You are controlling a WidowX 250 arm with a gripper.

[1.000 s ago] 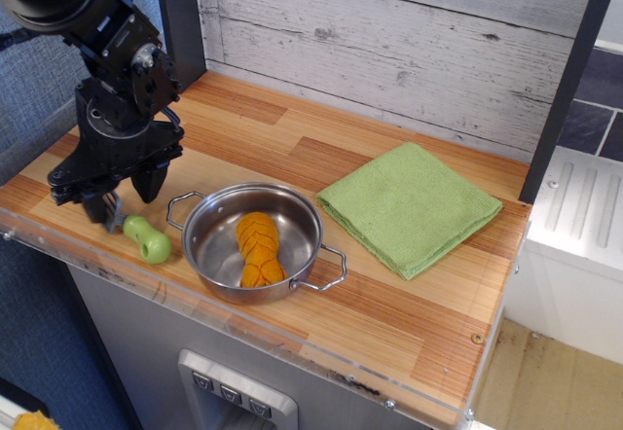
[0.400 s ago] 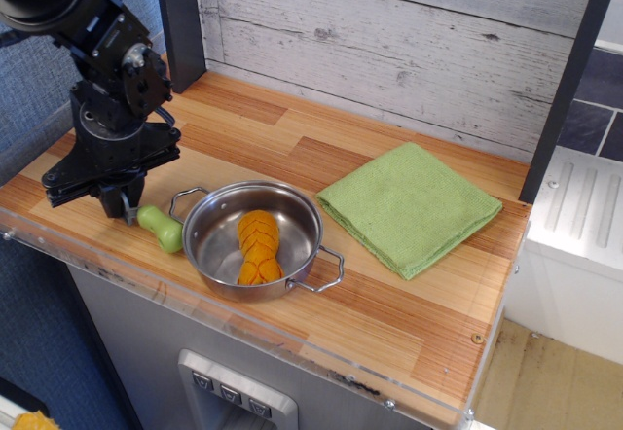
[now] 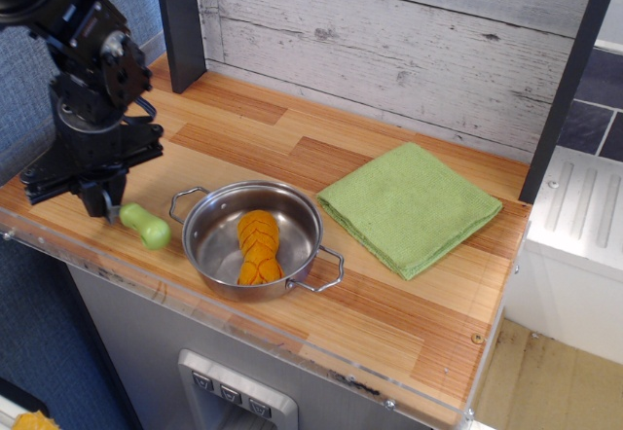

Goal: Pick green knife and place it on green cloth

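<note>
Whitewashed plank wall [image 3: 409, 51] behind striped wood counter [image 3: 389, 304] (clear acrylic edge); dark post [image 3: 569, 80] at right.

Steel pan [image 3: 255, 240]: sitting near the wooden counter's [image 3: 409, 304] front edge, handles sticking out.
Orange ridged toy food [image 3: 258, 247]: lying inside the pan.
Whitewashed plank wall [image 3: 389, 41]: standing behind.

Single high front view (angled down), whole counter [image 3: 389, 304]

Even, soft indoor light; sharp picture.
Faint shadows sit under the steel pan [image 3: 255, 238] and green cloth [image 3: 409, 206]; mild glare on the pan's rim; no noticeable blur.
</note>
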